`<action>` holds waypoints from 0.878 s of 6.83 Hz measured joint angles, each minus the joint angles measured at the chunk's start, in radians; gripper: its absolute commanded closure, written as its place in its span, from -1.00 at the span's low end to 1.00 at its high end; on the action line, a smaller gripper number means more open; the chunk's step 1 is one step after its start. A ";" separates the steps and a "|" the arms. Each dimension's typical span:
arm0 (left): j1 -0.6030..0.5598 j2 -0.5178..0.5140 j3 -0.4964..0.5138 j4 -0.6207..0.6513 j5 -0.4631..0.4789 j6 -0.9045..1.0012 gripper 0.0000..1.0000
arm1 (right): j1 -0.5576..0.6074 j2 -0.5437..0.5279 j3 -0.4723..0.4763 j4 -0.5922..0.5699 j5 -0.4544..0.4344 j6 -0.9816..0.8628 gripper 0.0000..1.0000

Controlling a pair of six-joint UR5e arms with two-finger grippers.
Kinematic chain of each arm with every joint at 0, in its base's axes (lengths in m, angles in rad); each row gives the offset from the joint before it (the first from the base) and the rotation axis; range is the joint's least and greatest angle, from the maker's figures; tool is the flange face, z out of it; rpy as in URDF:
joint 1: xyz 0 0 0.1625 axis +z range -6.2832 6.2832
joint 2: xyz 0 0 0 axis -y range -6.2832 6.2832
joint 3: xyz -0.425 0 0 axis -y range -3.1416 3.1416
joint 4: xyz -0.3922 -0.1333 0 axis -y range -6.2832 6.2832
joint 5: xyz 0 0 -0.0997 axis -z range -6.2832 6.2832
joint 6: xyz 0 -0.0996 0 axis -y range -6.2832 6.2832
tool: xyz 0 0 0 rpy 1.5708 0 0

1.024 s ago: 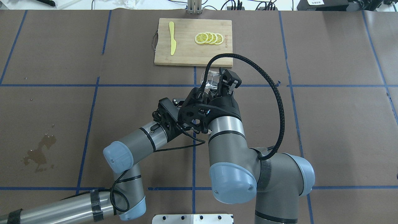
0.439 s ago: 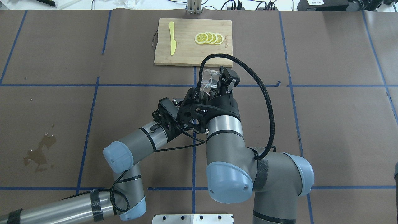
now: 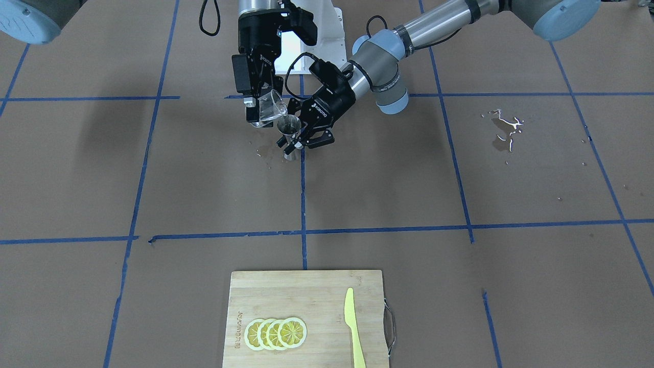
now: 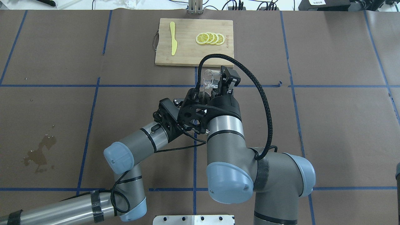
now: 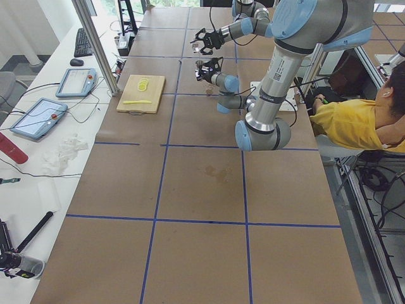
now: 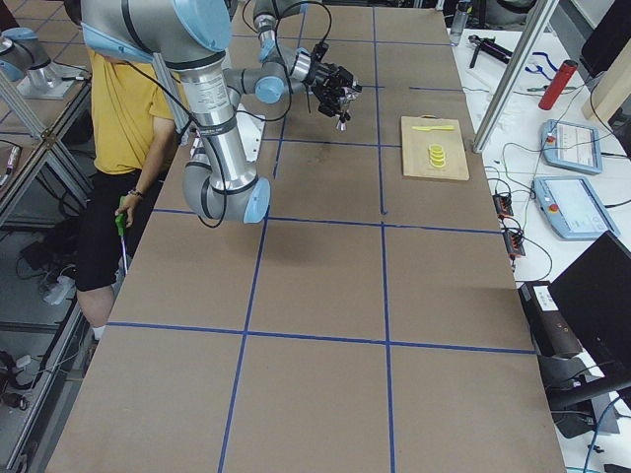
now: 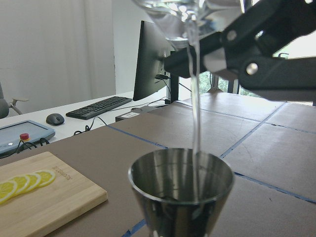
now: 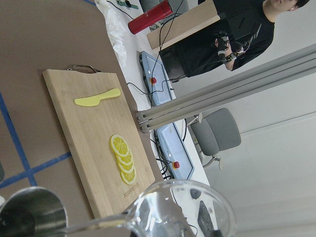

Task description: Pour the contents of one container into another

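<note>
The clear glass cup (image 3: 269, 107) is tipped with its spout over the steel jigger (image 3: 289, 128), and my right gripper (image 3: 259, 110) is shut on it. In the left wrist view a thin stream (image 7: 195, 98) of clear liquid falls from the cup (image 7: 180, 19) into the jigger's upper cone (image 7: 181, 190). My left gripper (image 3: 299, 143) is shut on the jigger at its waist; the jigger's foot is clear of the table. From overhead the cup (image 4: 210, 79) shows beyond the right gripper (image 4: 219, 82), while the right wrist hides the jigger and the left gripper.
A wooden cutting board (image 4: 187, 53) with lemon slices (image 4: 210, 38) and a yellow knife (image 4: 172, 38) lies at the far middle. A wet stain (image 4: 39, 151) marks the paper on my left. Small droplets (image 3: 263, 153) lie beside the jigger. A seated person (image 5: 354, 120) is behind the robot.
My right wrist has rolled a little and tipped the cup further toward the jigger; its cable loop swung left. The left arm has stayed still.
</note>
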 measured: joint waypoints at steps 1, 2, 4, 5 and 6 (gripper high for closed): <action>0.001 0.000 0.000 0.000 0.001 0.000 1.00 | 0.003 0.000 0.000 0.000 0.000 -0.012 1.00; 0.002 0.000 0.000 0.000 0.001 0.000 1.00 | 0.005 0.000 0.000 -0.001 -0.002 -0.021 1.00; 0.003 0.000 0.001 0.000 0.001 0.000 1.00 | 0.006 0.000 0.000 -0.002 -0.007 -0.030 1.00; 0.003 0.000 0.001 0.000 0.001 0.000 1.00 | 0.006 0.000 -0.001 -0.002 -0.007 -0.031 1.00; 0.003 0.000 0.001 0.000 0.001 0.000 1.00 | 0.006 0.000 -0.001 -0.002 -0.008 -0.029 1.00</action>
